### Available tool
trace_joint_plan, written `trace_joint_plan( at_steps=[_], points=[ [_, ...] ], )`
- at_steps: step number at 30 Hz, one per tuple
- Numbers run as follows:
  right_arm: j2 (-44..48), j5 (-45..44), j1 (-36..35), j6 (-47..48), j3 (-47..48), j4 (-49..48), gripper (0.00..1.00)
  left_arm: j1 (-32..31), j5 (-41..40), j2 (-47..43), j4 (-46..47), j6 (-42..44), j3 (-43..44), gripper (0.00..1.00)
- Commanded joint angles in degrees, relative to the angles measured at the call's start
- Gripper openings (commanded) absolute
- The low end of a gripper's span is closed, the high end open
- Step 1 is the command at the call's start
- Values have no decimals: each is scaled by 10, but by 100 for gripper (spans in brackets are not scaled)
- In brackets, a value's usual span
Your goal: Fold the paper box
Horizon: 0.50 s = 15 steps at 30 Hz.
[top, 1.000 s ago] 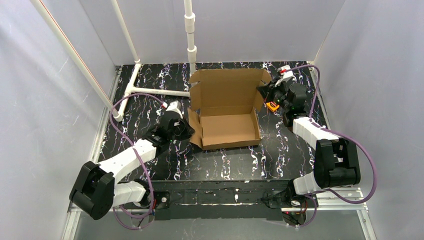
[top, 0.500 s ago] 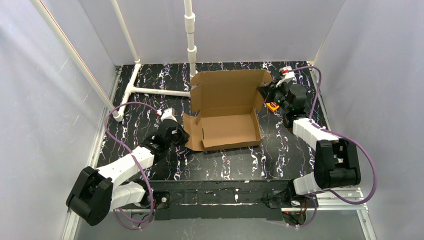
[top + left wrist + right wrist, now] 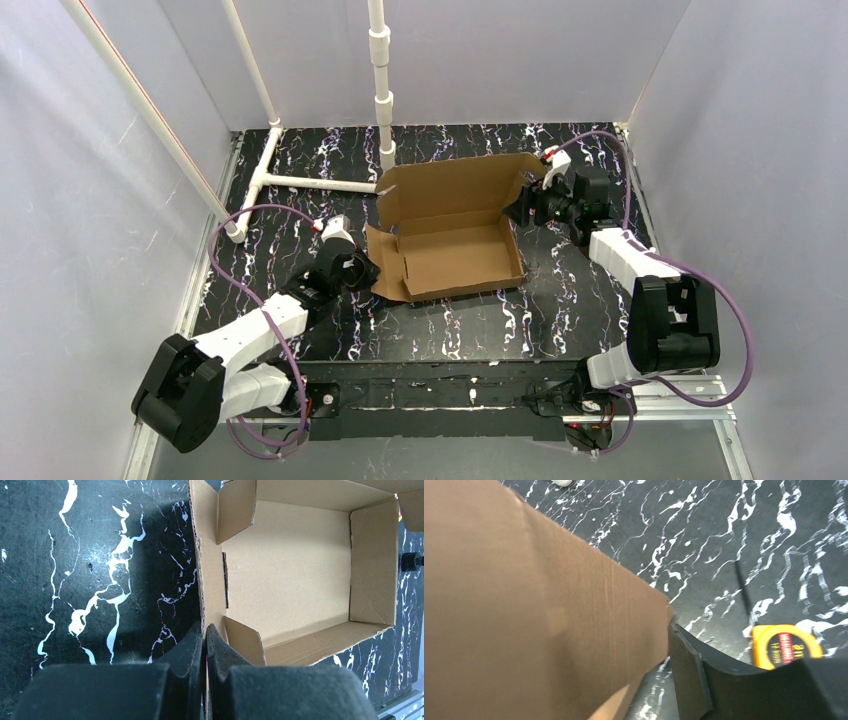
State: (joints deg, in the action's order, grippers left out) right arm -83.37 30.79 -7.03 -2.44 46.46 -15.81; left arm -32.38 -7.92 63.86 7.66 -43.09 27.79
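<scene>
Paper box (image 3: 450,240) of brown corrugated card, left claw (image 3: 205,628) pinching its side wall, right claw (image 3: 523,208) grip unclear

The paper box (image 3: 455,258) (image 3: 285,565) (image 3: 524,605) is plain brown corrugated cardboard, partly folded into an open tray. Its base lies flat around the middle of the bench, somewhat nearer the far edge and right edge than the near-left corner, and turned slightly askew to the bench edges. The near wall and right wall stand up, the left wall carries a narrow slot, and small corner tabs fold inward at the left corners. The wide lid panel rises from the tray's far side with a flap at each end; it seems to lean over the tray, though the overhead view leaves this unclear.
</scene>
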Motion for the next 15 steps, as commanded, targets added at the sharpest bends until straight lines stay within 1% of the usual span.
trace_joint_plan(
  at_steps=[1,4,7,10,11,13,15],
  points=[
    [32,51,32,140,82,122,73,-2,-8,-17,3,3,22,0],
    [45,67,47,216,118,197,78,-2,0,-11,-13,3,36,0],
    [54,67,54,282,163,270,81,-2,3,-4,-43,4,60,0],
    [47,74,55,374,238,400,86,-2,14,1,-52,8,74,0],
    [43,75,55,397,266,431,86,-2,18,2,-52,10,76,0],
    [33,86,54,445,336,523,85,-2,25,5,-54,14,79,0],
    [29,103,53,462,380,570,83,-2,31,6,-55,17,81,0]
  ],
)
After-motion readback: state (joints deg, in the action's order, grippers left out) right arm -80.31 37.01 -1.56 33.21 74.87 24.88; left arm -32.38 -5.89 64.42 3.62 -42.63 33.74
